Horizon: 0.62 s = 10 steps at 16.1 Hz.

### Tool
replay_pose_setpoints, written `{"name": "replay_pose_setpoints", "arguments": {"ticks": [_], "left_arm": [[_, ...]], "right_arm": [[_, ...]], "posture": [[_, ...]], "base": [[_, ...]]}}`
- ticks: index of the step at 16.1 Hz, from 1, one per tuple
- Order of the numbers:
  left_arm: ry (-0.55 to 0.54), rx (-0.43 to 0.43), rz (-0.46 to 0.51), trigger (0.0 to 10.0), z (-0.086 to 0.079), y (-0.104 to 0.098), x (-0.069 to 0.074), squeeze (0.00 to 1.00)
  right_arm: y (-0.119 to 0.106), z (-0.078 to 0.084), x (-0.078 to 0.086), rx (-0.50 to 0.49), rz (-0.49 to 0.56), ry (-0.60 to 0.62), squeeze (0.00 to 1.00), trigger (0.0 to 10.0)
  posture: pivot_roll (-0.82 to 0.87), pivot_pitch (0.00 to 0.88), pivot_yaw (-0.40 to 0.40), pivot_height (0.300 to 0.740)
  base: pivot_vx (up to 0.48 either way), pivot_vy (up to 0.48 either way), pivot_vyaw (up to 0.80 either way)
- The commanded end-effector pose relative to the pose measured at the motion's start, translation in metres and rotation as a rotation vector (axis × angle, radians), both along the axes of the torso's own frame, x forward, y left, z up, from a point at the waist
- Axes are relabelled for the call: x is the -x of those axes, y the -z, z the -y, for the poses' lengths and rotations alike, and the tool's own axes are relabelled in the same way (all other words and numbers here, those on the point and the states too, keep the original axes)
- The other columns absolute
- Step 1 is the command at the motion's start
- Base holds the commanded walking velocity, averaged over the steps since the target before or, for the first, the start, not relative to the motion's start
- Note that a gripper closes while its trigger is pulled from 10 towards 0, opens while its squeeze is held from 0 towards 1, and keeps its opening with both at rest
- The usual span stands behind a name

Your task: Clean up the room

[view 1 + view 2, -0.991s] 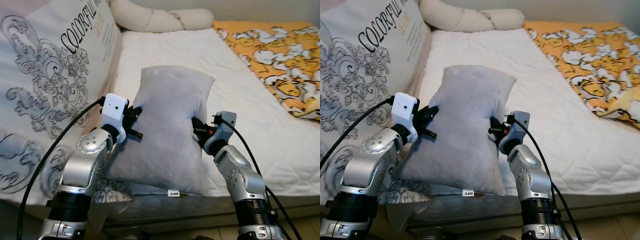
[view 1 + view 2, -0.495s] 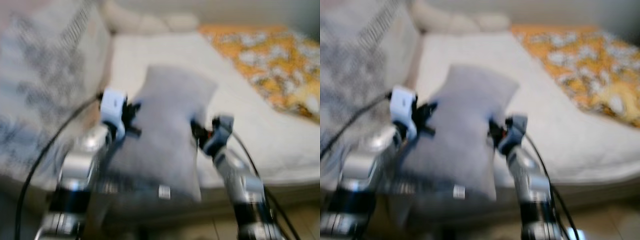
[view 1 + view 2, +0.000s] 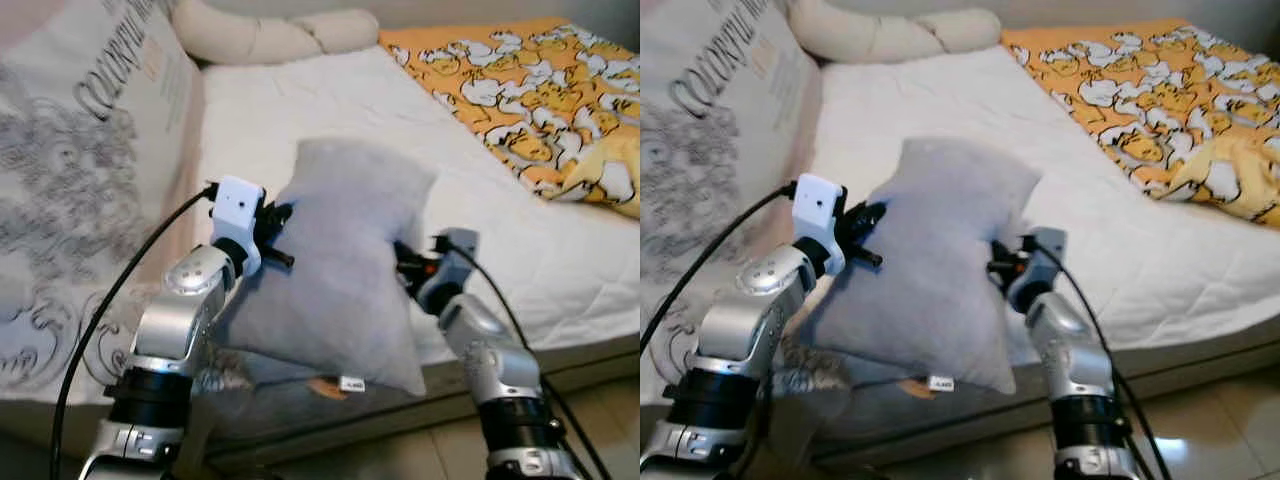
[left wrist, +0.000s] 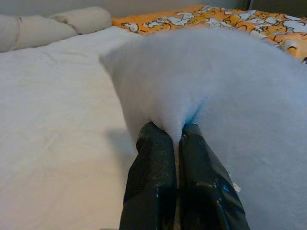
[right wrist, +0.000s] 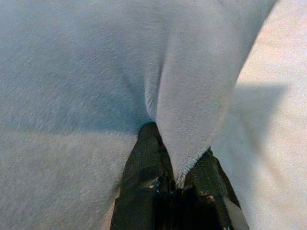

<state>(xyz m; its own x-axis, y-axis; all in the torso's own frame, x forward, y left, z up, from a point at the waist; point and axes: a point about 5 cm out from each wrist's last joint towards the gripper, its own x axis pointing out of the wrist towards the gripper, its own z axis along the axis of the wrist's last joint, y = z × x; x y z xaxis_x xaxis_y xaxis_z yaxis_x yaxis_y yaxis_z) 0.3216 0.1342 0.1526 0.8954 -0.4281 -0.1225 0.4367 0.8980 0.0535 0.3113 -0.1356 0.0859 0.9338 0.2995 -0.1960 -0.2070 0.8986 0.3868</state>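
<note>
While the grey pillow is pinched at its edges by the left end effector and right end effector, it is probably not yet placed on the bed.

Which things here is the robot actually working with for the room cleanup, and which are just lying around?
In the job:
- grey pillow, pinched at both sides
- left pincer, shut on a fold of it
- right pincer, shut on its other side

Just lying about:
- white mattress
- orange patterned blanket
- long cream bolster
- large printed cushion
</note>
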Motion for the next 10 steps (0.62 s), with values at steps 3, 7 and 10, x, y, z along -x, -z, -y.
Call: {"name": "replay_pose_setpoints", "arguments": {"ticks": [3, 7, 10], "left_arm": [[-0.065, -0.01, 0.05, 10.0, -0.015, -0.0101, -0.0026, 0.0], [-0.082, -0.017, 0.061, 10.0, -0.0179, -0.0115, -0.0019, 0.0], [-0.088, -0.037, 0.061, 10.0, -0.0201, -0.0122, -0.001, 0.0]], "right_arm": [[-0.0053, -0.0122, -0.0041, 0.023, 0.02, -0.061, 0.0, 10.0], [-0.0042, -0.0157, -0.0044, 0.018, 0.011, -0.086, 0.0, 10.0], [0.0013, -0.009, -0.0055, 0.021, -0.017, -0.065, 0.0, 10.0]], "posture": [[0.01, 0.0, 0.0, 0.74], [0.01, 0.0, -0.009, 0.74], [0.04, 0.0, -0.023, 0.74]], "base": [[0.315, 0.0, 0.0], [0.23, 0.0, 0.63], [0.0, 0.0, 0.0]]}}
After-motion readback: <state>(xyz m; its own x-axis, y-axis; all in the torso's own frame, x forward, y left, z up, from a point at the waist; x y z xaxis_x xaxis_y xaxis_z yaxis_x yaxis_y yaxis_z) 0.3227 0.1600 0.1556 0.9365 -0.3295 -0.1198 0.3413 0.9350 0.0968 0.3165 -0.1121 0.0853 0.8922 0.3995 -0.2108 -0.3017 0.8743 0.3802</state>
